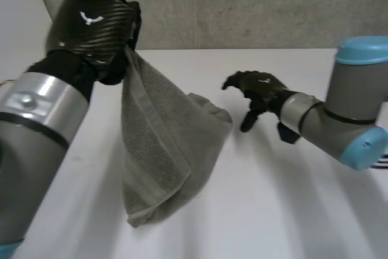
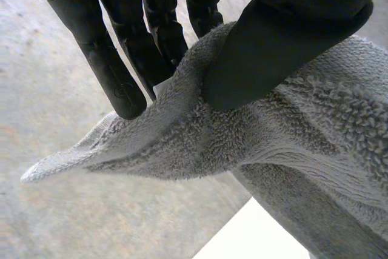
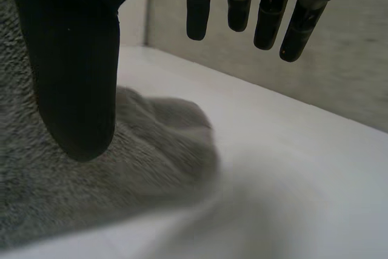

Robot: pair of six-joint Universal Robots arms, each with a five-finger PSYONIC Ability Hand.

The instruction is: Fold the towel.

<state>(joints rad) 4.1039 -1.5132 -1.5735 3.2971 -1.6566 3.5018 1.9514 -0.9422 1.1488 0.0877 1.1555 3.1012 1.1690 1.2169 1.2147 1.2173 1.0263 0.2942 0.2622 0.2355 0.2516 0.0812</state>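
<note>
A grey towel hangs from my left hand, which is raised high over the table's left side; its lower end hangs in the air above the white table. In the left wrist view the thumb pinches the towel's top edge against the fingers, with a free corner sticking out beyond them. My right hand hovers just right of the towel's far bunched end, fingers relaxed and holding nothing. In the right wrist view the towel lies beneath the thumb, apart from the fingers.
A grey concrete wall runs along the table's far edge. Bare white tabletop spreads in front of the towel and to the right, under my right arm.
</note>
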